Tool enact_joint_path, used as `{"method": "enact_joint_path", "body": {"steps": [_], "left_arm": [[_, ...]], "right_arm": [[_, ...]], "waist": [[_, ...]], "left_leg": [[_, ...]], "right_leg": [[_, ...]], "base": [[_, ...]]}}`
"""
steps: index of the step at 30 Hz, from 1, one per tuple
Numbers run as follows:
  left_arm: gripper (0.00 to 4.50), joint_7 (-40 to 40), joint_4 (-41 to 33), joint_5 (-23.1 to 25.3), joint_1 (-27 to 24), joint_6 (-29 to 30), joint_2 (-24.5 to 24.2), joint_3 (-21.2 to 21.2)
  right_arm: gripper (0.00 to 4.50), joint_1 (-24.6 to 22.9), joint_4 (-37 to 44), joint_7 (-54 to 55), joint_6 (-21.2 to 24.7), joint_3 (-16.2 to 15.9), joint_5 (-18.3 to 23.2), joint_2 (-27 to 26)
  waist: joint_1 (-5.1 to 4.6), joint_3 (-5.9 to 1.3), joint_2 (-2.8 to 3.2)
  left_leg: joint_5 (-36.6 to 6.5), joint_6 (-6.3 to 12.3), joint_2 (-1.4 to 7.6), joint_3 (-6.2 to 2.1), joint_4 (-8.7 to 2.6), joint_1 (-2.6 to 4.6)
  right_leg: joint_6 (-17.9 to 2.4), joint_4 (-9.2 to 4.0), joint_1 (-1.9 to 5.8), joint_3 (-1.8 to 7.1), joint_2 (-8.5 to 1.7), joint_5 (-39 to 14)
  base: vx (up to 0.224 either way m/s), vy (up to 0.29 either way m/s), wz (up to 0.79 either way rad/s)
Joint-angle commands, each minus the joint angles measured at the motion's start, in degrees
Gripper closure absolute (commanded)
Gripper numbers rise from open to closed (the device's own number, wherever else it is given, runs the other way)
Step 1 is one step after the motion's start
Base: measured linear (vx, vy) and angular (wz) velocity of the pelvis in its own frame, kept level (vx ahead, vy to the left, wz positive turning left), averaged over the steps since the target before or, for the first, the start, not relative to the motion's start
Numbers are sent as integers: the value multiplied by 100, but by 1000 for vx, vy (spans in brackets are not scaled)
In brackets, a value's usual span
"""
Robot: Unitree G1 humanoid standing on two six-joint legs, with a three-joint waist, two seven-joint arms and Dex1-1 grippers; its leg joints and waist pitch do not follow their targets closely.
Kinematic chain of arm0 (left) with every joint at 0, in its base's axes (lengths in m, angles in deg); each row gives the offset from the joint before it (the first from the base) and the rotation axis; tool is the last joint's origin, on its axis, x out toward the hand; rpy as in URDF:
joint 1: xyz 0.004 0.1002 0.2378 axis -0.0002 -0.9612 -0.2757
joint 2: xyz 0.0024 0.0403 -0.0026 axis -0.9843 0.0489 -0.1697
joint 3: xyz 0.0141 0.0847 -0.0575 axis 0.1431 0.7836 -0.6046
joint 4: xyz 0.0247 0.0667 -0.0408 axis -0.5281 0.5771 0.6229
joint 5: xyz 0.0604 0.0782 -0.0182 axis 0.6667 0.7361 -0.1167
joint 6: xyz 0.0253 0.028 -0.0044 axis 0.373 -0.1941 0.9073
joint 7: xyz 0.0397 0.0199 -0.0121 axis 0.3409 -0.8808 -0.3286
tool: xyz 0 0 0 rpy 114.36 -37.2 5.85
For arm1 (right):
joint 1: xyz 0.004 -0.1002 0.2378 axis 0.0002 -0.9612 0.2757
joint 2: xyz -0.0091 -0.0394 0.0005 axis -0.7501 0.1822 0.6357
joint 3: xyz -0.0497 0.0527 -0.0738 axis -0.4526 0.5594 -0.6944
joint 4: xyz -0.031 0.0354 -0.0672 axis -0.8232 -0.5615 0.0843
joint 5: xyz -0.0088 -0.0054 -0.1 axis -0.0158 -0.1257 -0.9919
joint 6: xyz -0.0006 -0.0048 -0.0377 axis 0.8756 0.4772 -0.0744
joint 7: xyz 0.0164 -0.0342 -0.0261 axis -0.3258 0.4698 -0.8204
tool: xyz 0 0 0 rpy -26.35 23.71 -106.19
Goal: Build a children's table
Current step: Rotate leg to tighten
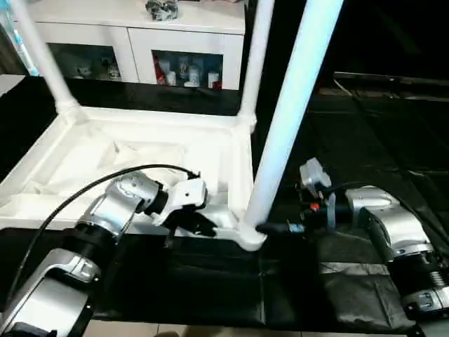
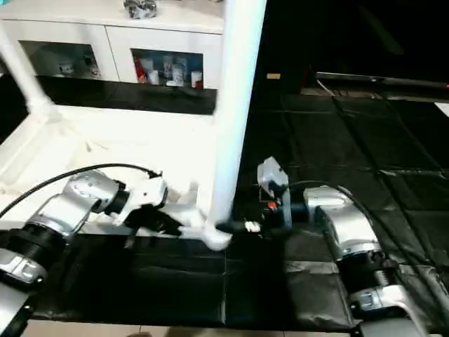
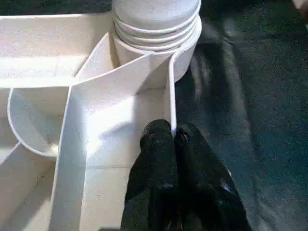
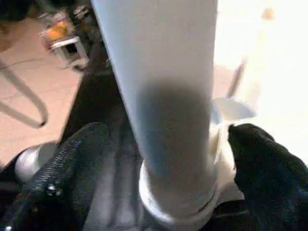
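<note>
The white table top (image 1: 140, 154) lies upside down on the black mat, ribbed underside up. Three white legs stand in its corner sockets: the far left leg (image 1: 42, 56), the far right leg (image 1: 256, 56) and the near right leg (image 1: 287, 119). My left gripper (image 1: 200, 225) is shut on the top's thin near rim (image 3: 171, 96), just beside the near right socket (image 3: 154, 43). My right gripper (image 4: 168, 139) is open at the base of the near right leg (image 4: 163, 72), one black finger on each side of it with a small gap to the tube.
A white cabinet (image 1: 140, 42) with glass doors stands behind the table top. The black mat (image 1: 365, 126) stretches to the right and in front of the top. A black cable (image 1: 84, 189) arcs over my left forearm.
</note>
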Motion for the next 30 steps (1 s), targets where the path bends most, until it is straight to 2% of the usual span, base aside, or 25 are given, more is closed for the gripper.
{"method": "enact_joint_path", "body": {"steps": [1,6,7,9,11,17,18,21,27,28,29,30], "left_arm": [[450,-256,-169,93,-54,-115,24,264],[450,-300,-254,60,-64,-103,38,293],[450,-297,-252,61,-63,-110,49,294],[450,-301,-246,57,-64,-124,60,293],[450,-303,-251,52,-70,-128,62,291],[450,-310,-255,59,-85,-129,51,306],[450,-300,-257,59,-85,-120,53,305],[450,-253,-260,51,-91,-69,60,291],[450,250,-229,-48,-88,517,301,53],[450,463,-204,-68,-68,675,401,-37],[450,763,-164,-81,-33,823,533,-147],[450,763,-164,-81,-33,823,533,-147]], "right_arm": [[63,115,-37,-132,-47,-95,-7,56],[94,161,-98,-271,-69,-221,-52,-16],[117,158,-90,-280,-61,-237,-54,-38],[123,147,-89,-314,-36,-263,-53,-69],[147,129,-84,-343,-38,-293,-58,-69],[175,78,-80,-484,15,-373,11,-22],[196,72,-78,-494,19,-376,14,-20],[222,50,-65,-527,49,-385,20,-26],[242,-143,174,-135,322,-247,190,-250],[242,-197,196,153,377,-154,215,-360],[242,-253,168,582,335,-58,151,-515],[243,-253,168,582,335,-58,151,-515]], "waist": [[-8,-346,-25],[-5,-350,-37],[-2,-355,-38],[0,-357,-41],[4,-357,-41],[25,-356,-54],[28,-351,-56],[34,-353,-58],[34,-346,-55],[29,-331,-66],[23,-322,-49],[11,-311,-58]], "left_leg": [[-935,253,194,-48,-378,16],[-895,265,202,-48,-375,14],[-879,264,200,-48,-374,16],[-846,264,197,-47,-371,13],[-846,261,197,-46,-370,15],[-872,252,199,-44,-371,25],[-883,251,196,-43,-371,17],[-877,241,202,-45,-372,24],[-909,225,202,-42,-378,27],[-1019,184,192,-48,-385,31],[-1099,134,190,-52,-389,50],[-1172,115,183,-48,-390,57]], "right_leg": [[-1148,-404,324,328,-373,-1307],[-1165,-384,319,328,-367,-1214],[-1168,-380,322,328,-366,-1190],[-1184,-373,325,327,-365,-1125],[-1185,-374,326,328,-366,-1131],[-1152,-378,321,329,-365,-1222],[-1135,-385,322,331,-367,-1259],[-1107,-388,316,330,-372,-1320],[-1087,-398,315,334,-368,-1379],[-1032,-434,314,327,-372,-1619],[-971,-462,292,328,-382,-1827],[-926,-490,282,330,-382,-1965]], "base": [[0,0,0],[0,0,0],[0,0,0],[0,0,0],[0,0,0],[0,0,0],[0,0,0],[0,0,0],[0,0,0],[0,0,0],[0,0,0],[0,0,0]]}}
